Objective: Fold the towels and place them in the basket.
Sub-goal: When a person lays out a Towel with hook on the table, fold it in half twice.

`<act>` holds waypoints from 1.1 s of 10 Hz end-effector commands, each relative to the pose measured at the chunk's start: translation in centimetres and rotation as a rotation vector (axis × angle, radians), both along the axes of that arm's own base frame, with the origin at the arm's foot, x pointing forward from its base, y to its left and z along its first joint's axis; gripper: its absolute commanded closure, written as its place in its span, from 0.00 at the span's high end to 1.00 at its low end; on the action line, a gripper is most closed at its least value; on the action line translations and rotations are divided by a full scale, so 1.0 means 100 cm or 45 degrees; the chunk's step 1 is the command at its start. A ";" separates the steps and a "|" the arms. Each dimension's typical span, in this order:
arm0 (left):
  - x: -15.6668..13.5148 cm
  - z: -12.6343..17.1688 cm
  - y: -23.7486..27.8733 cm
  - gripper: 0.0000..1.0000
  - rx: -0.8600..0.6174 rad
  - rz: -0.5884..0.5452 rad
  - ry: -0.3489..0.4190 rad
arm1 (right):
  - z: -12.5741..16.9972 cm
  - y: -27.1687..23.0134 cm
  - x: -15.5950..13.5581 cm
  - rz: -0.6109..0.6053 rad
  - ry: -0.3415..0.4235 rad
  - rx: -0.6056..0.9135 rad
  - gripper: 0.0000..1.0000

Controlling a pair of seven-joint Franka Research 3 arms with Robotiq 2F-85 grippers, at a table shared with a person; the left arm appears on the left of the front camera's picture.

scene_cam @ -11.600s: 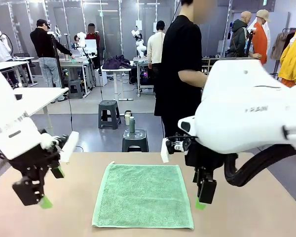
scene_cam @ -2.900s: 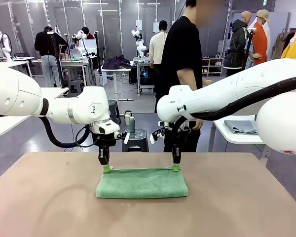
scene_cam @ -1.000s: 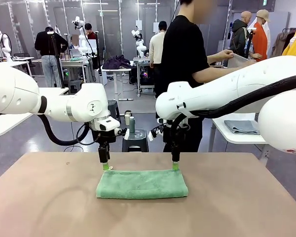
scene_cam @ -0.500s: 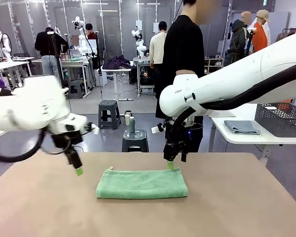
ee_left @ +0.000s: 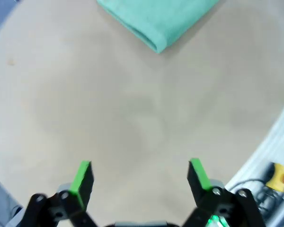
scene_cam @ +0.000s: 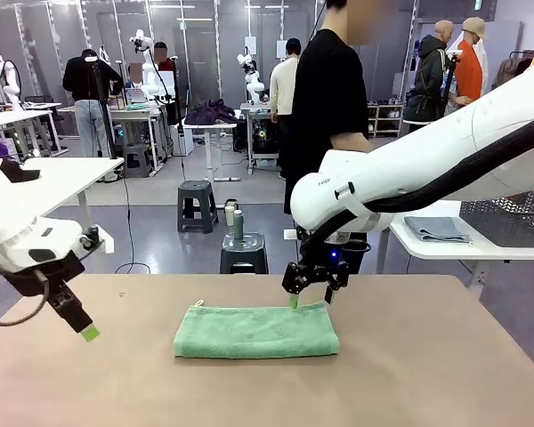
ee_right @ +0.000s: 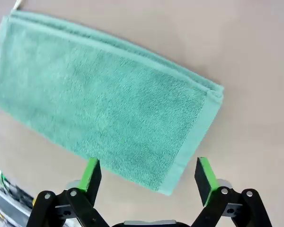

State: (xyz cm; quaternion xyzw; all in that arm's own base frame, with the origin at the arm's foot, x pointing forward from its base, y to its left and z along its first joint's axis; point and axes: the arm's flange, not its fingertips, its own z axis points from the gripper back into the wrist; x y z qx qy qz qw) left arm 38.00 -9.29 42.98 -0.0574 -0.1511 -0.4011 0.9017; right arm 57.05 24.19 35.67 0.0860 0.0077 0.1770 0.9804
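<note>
One mint-green towel (scene_cam: 255,331) lies folded in half on the brown table (scene_cam: 427,374), long side across the middle. My right gripper (scene_cam: 310,298) hovers open just above the towel's far right edge; the right wrist view has the towel (ee_right: 104,99) under its spread green fingers (ee_right: 92,170), nothing between them. My left gripper (scene_cam: 87,333) hangs open over bare table at the left, well apart from the towel; its wrist view catches a towel corner (ee_left: 156,19) at the top. The dark mesh basket (scene_cam: 509,222) stands on a side table at the right, partly behind my right arm.
A person in black (scene_cam: 329,133) stands at the table's far side. A folded grey cloth (scene_cam: 436,229) lies on the white side table (scene_cam: 427,249) beside the basket. Stools (scene_cam: 243,252) stand beyond the far edge.
My left arm has swung away from the towel's far left corner to the table's left side. My right gripper has turned and stays near the far right edge. The basket has come into view on the side table.
</note>
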 end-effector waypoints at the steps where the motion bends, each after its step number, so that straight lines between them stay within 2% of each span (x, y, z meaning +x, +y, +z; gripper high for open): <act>1: -0.025 -0.007 0.005 1.00 -0.004 -0.023 -0.032 | 0.004 -0.006 -0.019 -0.012 -0.116 -0.024 1.00; 2: 0.000 0.000 0.000 1.00 0.000 0.000 0.000 | 0.000 0.000 0.000 0.000 0.000 0.000 1.00; 6: 0.000 0.000 0.000 1.00 0.000 0.000 0.000 | -0.001 -0.002 -0.004 -0.004 -0.019 -0.003 1.00; 8: 0.000 0.000 0.000 1.00 0.000 0.000 0.000 | -0.009 -0.012 -0.013 -0.188 -0.041 -0.081 1.00; 11: 0.000 0.000 0.000 1.00 0.000 0.000 0.000 | -0.029 -0.016 -0.016 -0.298 -0.055 -0.139 1.00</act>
